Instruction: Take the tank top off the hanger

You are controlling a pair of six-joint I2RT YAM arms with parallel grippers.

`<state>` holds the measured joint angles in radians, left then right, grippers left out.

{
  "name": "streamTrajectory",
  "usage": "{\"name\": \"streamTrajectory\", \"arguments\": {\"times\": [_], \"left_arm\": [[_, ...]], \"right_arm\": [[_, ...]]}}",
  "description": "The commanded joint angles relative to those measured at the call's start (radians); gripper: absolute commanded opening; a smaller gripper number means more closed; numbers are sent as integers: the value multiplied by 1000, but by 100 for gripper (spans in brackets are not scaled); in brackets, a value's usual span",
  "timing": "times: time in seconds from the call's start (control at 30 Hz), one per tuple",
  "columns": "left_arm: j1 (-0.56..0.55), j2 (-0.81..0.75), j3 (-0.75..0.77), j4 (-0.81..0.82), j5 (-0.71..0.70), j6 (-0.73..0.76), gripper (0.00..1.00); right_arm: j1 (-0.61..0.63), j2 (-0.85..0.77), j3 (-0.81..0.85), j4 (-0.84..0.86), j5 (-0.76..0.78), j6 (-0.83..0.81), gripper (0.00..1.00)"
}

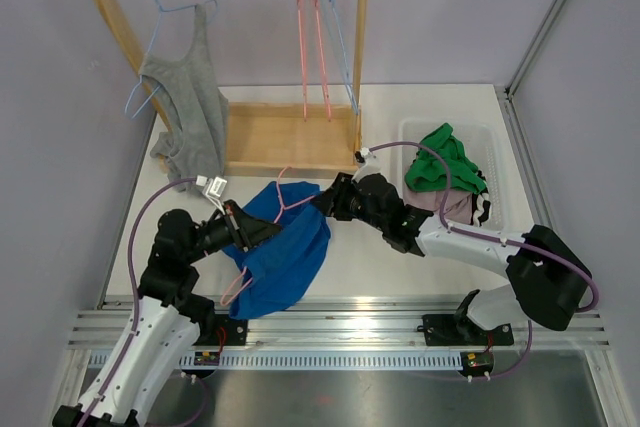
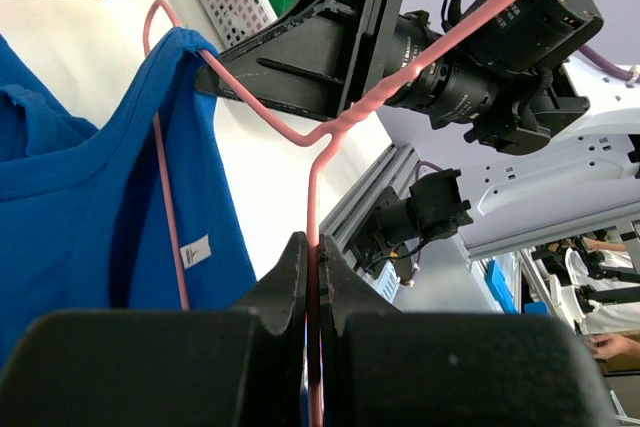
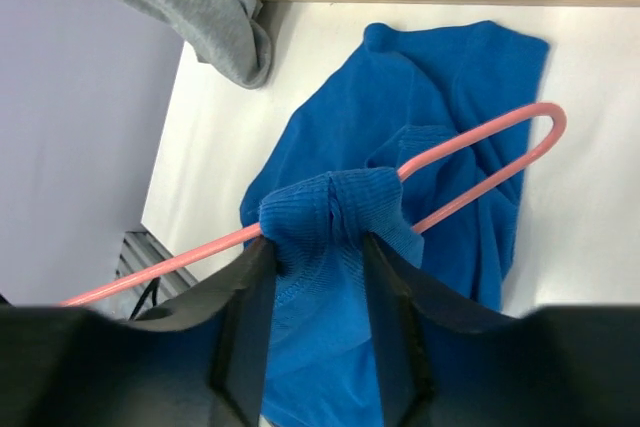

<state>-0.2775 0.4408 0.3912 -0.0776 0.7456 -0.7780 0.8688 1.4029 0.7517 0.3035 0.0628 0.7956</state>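
A blue tank top [image 1: 290, 257] hangs on a pink wire hanger [image 1: 291, 195], low over the table's front middle. My left gripper [image 1: 258, 234] is shut on the hanger's wire; in the left wrist view the jaws [image 2: 318, 252] pinch the pink wire [image 2: 330, 132] just below its twist. My right gripper [image 1: 325, 202] is closing on a bunched shoulder strap [image 3: 335, 212] of the tank top, where it sits on the hanger's arm [image 3: 480, 137]. The blue cloth [image 2: 80, 197] drapes to the left, and the right gripper's fingers [image 2: 300, 57] show at its strap.
A wooden clothes rack [image 1: 290, 137] stands at the back. On it hang a grey tank top [image 1: 185, 97] on a blue hanger, two pink hangers [image 1: 310, 37] and a blue one. A white bin [image 1: 495, 142] with green clothes [image 1: 445, 162] sits right.
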Motion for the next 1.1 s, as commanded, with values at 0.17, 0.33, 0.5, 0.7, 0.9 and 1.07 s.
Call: {"name": "streamTrajectory", "arguments": {"times": [0.17, 0.33, 0.5, 0.7, 0.9, 1.07], "left_arm": [[-17, 27, 64, 15, -31, 48, 0], [-17, 42, 142, -126, -74, 152, 0], [-17, 61, 169, -175, 18, 189, 0], [-19, 1, 192, -148, 64, 169, 0], [-19, 6, 235, -116, 94, 160, 0], [-19, -66, 221, 42, -52, 140, 0]], "right_arm": [[7, -8, 26, -7, 95, -45, 5], [6, -41, 21, -108, 213, -88, 0], [-68, -45, 66, -236, 339, -159, 0], [-178, 27, 104, -354, 315, -173, 0], [-182, 19, 100, -337, 162, -184, 0], [-183, -164, -7, -189, -157, -225, 0]]}}
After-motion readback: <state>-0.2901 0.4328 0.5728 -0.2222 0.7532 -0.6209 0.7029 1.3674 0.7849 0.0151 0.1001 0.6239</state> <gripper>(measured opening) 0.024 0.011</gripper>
